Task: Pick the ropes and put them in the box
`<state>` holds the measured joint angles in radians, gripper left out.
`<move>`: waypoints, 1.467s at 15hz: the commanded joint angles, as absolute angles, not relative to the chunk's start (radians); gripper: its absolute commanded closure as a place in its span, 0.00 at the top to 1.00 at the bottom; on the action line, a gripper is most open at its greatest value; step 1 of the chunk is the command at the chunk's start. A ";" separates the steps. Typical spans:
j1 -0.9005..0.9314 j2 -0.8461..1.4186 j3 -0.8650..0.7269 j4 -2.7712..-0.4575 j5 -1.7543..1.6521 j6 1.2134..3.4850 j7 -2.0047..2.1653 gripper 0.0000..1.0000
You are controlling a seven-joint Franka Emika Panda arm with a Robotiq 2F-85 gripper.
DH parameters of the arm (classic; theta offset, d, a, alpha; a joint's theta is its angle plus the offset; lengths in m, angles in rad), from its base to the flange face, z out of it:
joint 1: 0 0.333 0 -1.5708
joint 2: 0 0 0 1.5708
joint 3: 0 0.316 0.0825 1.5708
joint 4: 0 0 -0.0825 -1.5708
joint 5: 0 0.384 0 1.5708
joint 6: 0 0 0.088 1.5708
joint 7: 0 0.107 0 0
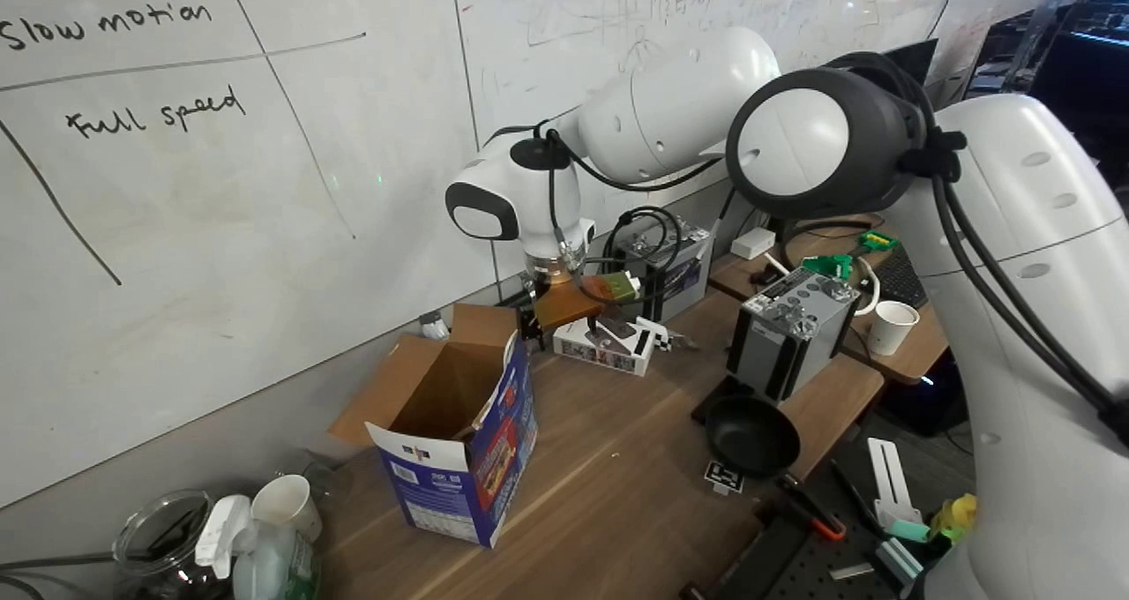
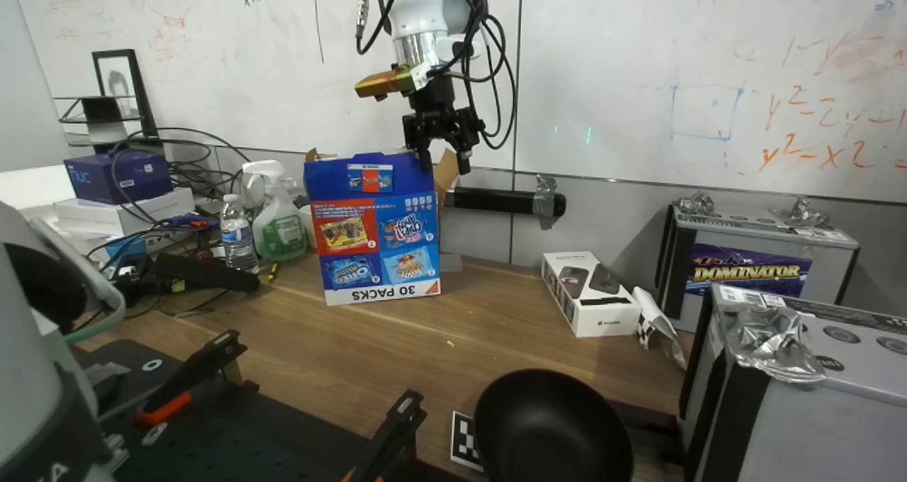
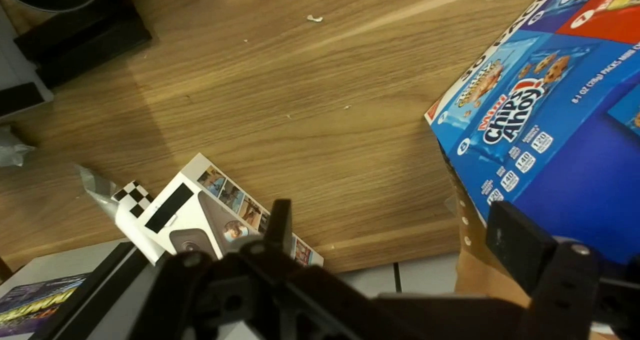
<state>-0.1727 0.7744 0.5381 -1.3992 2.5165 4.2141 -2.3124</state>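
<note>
We see no ropes in any view. In an exterior view the box stands on the counter, left of centre in the frame, mouth up and flaps spread. Its floor is hidden, so we cannot tell whether the ropes lie inside it or out of the frame. In the wrist view the box fills the right edge.

The pincer stands wide apart with nothing in its grip; in the wrist view the counter shows between its fingers. In the upper middle of an exterior view it points down and overlaps the box's upper right corner; whether it touches, we cannot tell.

Rope, we judge, is light, soft and limp, hard to damage but apt to trail. If any remains to fetch, we want to pinch it near the middle, or where loops cross, so both ends hang short, then lift it high over the box and feed the tails in. The box looks like thin card, easily nudged, so we should keep off its sides.
</note>
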 commanded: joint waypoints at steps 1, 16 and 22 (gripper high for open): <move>-0.210 0.792 0.624 -1.340 2.517 4.253 -2.316 1.00; -0.217 0.689 0.655 -1.492 2.516 4.217 -2.258 1.00; -0.253 0.513 0.692 -1.813 2.516 4.225 -2.194 1.00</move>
